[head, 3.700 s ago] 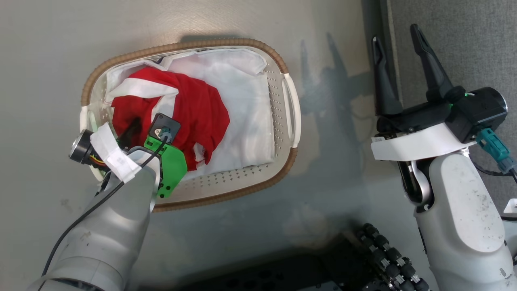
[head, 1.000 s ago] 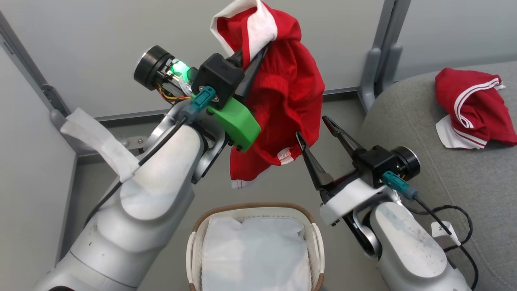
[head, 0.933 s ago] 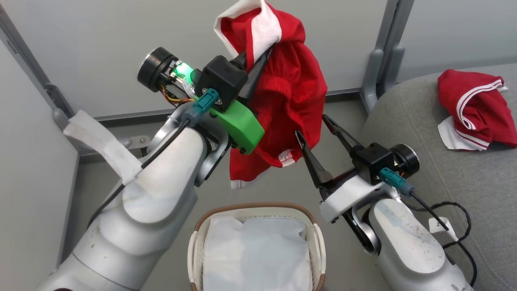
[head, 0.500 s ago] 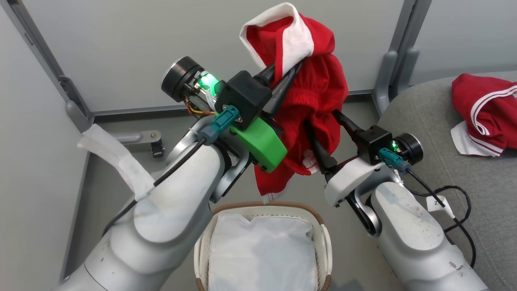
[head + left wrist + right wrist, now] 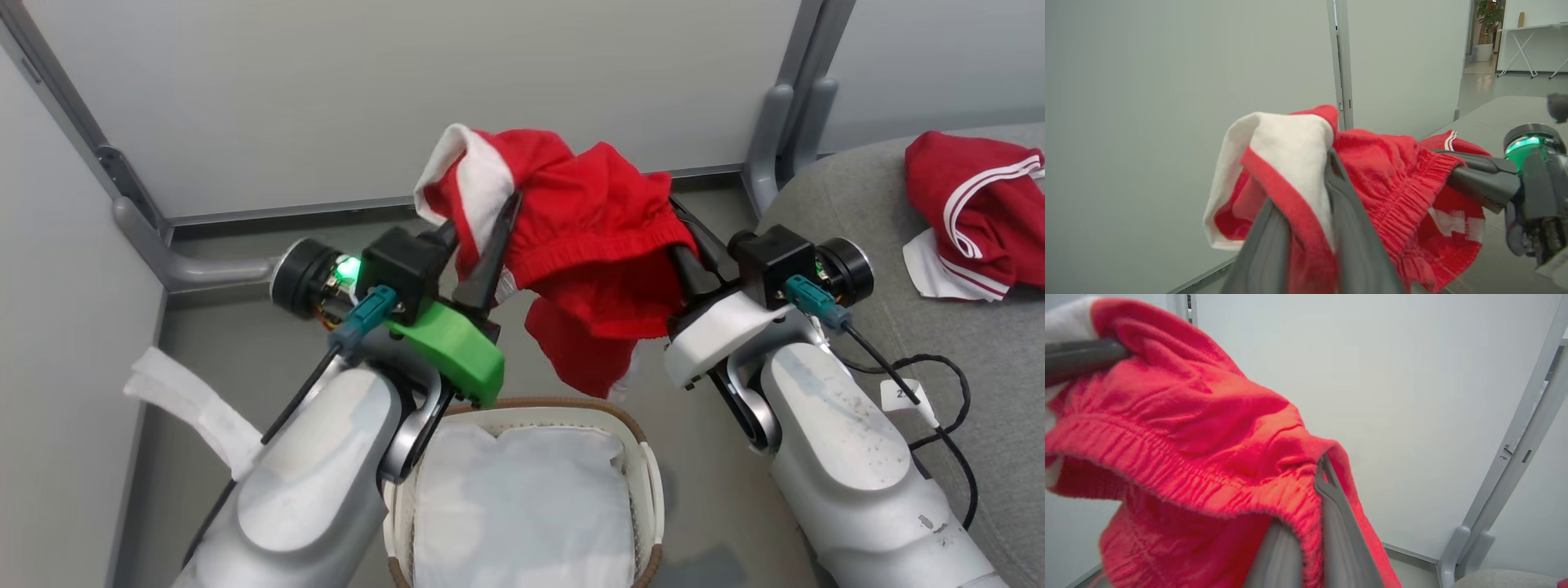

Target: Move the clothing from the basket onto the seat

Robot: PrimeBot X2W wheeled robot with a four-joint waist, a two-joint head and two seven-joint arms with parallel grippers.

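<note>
A red and white piece of clothing [image 5: 588,237] hangs stretched between my two grippers above the basket [image 5: 563,406]. My left gripper [image 5: 486,208] has its jaws a little apart, with the white panel [image 5: 1290,147] draped over and between the fingers. My right gripper [image 5: 682,237] is shut on the red elastic waistband [image 5: 1188,473]. A white liner cloth [image 5: 522,506] lies in the basket. Another red garment with white stripes [image 5: 971,212] lies on the grey seat [image 5: 996,351] at the right.
Grey partition panels stand behind, with a metal post [image 5: 775,122] between them next to the seat's edge. A black cable [image 5: 939,384] from my right arm lies over the seat. Grey floor surrounds the basket.
My right gripper has closed on the hanging garment's waistband. The left jaws have parted slightly. The garment has come lower and now spans both grippers; the camera has shifted too.
</note>
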